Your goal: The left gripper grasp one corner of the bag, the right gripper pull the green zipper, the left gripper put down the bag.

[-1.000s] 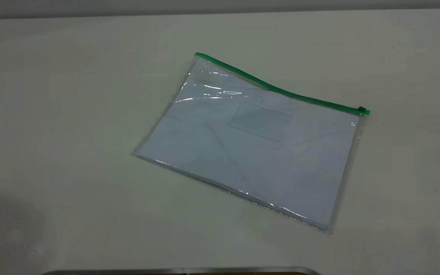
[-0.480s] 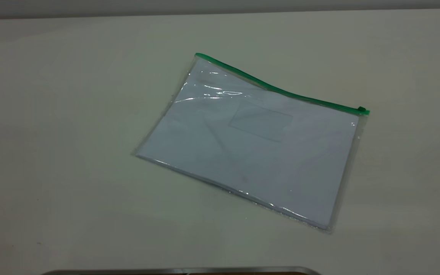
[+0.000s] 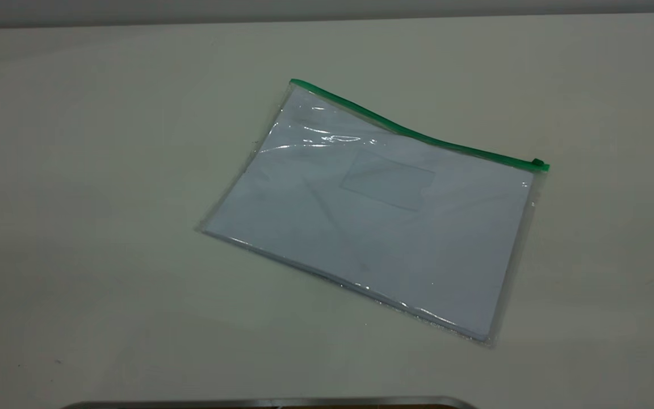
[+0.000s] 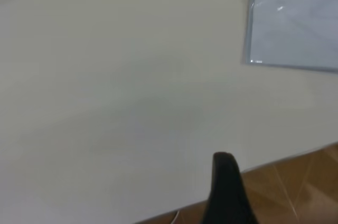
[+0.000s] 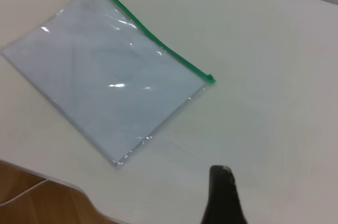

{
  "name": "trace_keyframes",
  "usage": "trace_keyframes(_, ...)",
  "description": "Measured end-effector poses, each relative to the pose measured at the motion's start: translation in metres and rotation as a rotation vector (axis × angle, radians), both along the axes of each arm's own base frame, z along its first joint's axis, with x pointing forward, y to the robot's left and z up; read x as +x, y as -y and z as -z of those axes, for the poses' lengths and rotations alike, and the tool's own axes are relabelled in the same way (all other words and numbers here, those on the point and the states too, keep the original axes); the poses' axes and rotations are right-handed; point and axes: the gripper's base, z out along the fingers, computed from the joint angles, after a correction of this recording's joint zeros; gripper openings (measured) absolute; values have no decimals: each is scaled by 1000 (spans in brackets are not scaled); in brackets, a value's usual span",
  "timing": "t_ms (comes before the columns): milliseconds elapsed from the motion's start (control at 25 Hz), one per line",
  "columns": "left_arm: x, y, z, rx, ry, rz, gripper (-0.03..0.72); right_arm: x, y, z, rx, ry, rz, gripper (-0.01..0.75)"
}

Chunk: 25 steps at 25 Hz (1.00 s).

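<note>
The bag is a clear pouch with white sheets inside and lies flat on the pale table, turned at an angle. The green zipper runs along its far edge, with the slider tab at the right end. Neither arm shows in the exterior view. In the left wrist view a black tip of my left gripper sits over the table's edge, well away from the bag. In the right wrist view a black tip of my right gripper hangs over bare table, apart from the bag and its slider tab.
Wooden floor shows past the table's edge near the left gripper. A grey metal rim lies along the near side of the exterior view. Bare tabletop surrounds the bag on all sides.
A dark shadow on the table at the near left corner has faded away. The bag has not moved.
</note>
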Motion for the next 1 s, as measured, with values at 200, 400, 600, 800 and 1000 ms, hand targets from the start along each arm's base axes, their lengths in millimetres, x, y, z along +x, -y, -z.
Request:
trace_keyframes(200,2,0,9,7,-27,-1,588,0,3,1,-16,-5,25,574)
trace_keyframes(400,6,1,21,12,-72,-13,588,5,5,11,-11,-41,55,573)
trace_keyframes(600,7,0,24,21,-82,-29,588,6,5,12,-4,-35,62,572)
trace_keyframes(800,8,0,24,18,-77,-32,588,6,5,12,-2,-34,62,572)
trace_keyframes(1000,8,0,26,15,-82,-36,588,6,5,12,-2,-34,62,572)
